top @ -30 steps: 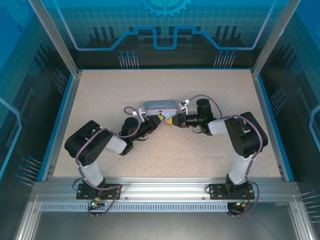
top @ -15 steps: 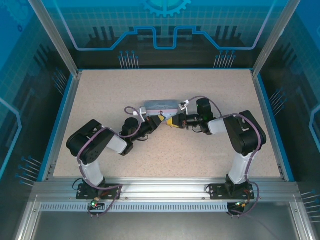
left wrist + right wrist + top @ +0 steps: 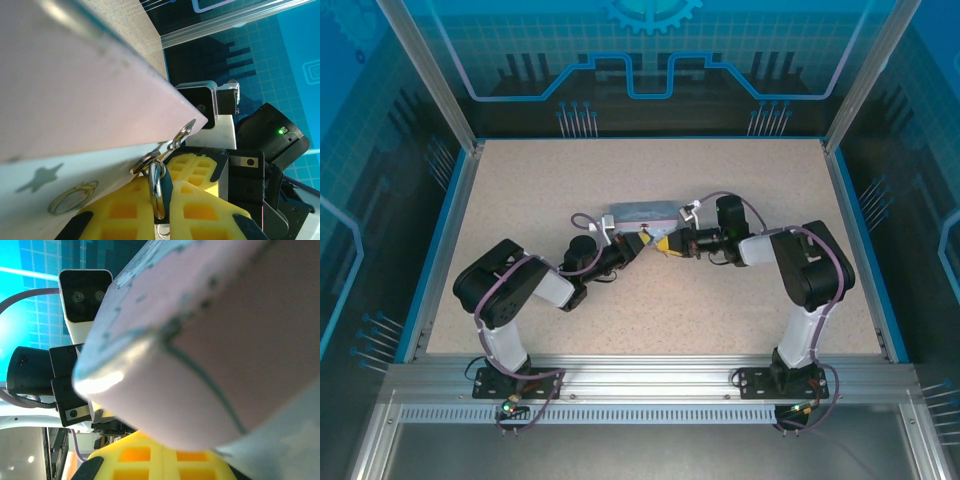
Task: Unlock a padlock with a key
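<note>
The padlock (image 3: 167, 187), a small blue body with a shiny metal shackle, hangs from a ring on the pale-blue tin (image 3: 75, 100). My left gripper (image 3: 161, 205) is shut on it, with a yellow finger on each side. In the top view the left gripper (image 3: 639, 243) and right gripper (image 3: 666, 243) meet tip to tip just in front of the tin (image 3: 640, 211). The right gripper (image 3: 163, 452) is shut, its fingers pressed together right under the tin's rounded corner (image 3: 200, 340). The key is hidden.
The tin lies mid-table. Speckled table surface (image 3: 520, 190) lies open to the left, right and front of it. Blue rails and glass walls (image 3: 450, 190) edge the workspace. The right wrist camera (image 3: 200, 102) sits close to the tin's rounded corner.
The right arm has shifted slightly to the right by the tin. The left arm holds its place with the same grip.
</note>
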You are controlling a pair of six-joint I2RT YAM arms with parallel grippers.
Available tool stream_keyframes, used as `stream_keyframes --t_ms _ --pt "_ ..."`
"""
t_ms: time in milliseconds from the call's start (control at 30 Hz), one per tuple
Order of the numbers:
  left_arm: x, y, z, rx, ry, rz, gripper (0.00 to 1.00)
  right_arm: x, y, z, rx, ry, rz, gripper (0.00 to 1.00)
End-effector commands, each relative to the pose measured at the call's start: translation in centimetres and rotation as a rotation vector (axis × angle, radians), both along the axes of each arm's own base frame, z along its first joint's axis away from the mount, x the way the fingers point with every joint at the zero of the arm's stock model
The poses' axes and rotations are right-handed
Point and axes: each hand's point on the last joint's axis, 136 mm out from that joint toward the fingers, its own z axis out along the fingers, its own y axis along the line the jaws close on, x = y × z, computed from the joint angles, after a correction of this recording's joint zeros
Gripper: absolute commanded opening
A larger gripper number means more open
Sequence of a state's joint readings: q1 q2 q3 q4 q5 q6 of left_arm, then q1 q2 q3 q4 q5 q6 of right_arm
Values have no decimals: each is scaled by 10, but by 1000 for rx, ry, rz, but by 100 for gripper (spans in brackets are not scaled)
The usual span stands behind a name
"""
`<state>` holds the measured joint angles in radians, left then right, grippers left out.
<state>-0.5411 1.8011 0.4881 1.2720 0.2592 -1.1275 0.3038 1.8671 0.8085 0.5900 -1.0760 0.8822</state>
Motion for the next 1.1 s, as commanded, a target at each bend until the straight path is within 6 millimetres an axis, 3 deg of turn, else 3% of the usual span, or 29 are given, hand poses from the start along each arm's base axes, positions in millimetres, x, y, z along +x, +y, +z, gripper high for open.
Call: stream_keyframes --t_ms 0,533,833,1067 --pt "-46 -34 7 -35 -18 -257 0 35 -6 29 0 -169 -89 0" --pt "-41 -32 8 -41 -20 -224 0 33 -15 21 -9 -155 -124 0" --pt "-20 -11 4 -41 -10 -34 0 10 -26 13 -17 -132 -197 0" --pt "-12 -6 8 -19 -17 46 0 -8 -35 15 -46 -142 -229 0"
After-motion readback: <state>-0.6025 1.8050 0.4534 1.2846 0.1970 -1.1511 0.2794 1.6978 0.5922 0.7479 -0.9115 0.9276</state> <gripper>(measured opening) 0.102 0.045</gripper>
